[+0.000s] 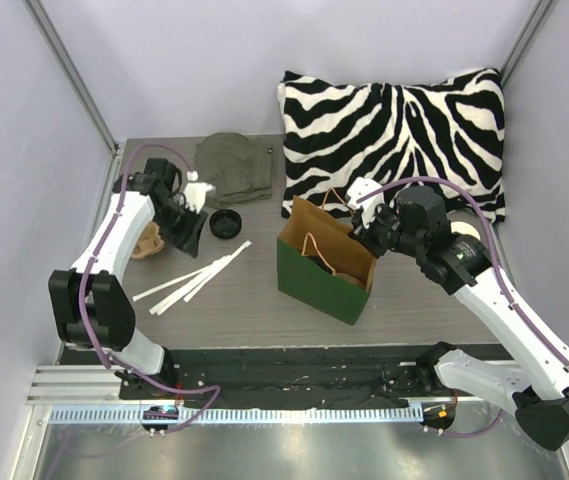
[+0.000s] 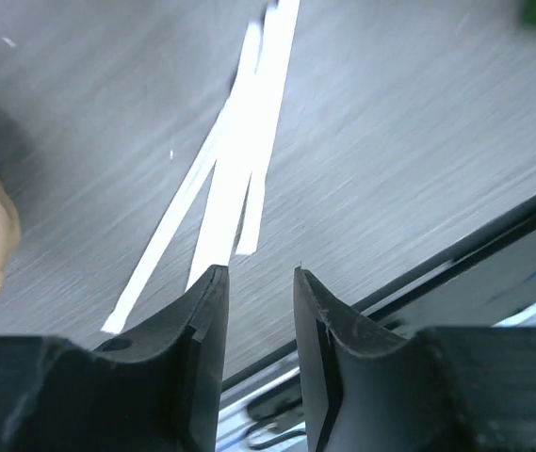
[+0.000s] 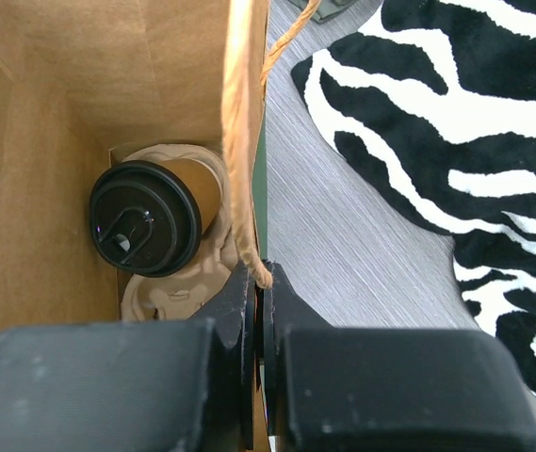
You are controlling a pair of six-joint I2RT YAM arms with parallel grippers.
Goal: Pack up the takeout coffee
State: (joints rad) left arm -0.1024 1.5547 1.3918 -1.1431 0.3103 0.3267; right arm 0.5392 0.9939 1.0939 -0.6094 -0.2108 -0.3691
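The takeout coffee (image 3: 145, 218), a tan paper cup with a black lid, stands inside the green bag (image 1: 319, 282), seated in a tan pulp tray (image 3: 178, 287) on the bag's floor. It shows best in the right wrist view. My right gripper (image 3: 263, 275) is shut on the bag's top rim beside the twisted paper handle (image 3: 247, 247), holding the bag's brown inside (image 3: 60, 113) open. My left gripper (image 2: 260, 275) hangs over the table at the left, jaws apart with nothing between them, above several white paper strips (image 2: 239, 160).
A loose round black lid (image 1: 225, 223) lies near the left gripper (image 1: 186, 228). A tan pulp piece (image 1: 147, 241) sits at the table's left edge. An olive cloth (image 1: 234, 165) and a zebra pillow (image 1: 394, 130) lie at the back. White strips (image 1: 192, 276) lie left of the bag.
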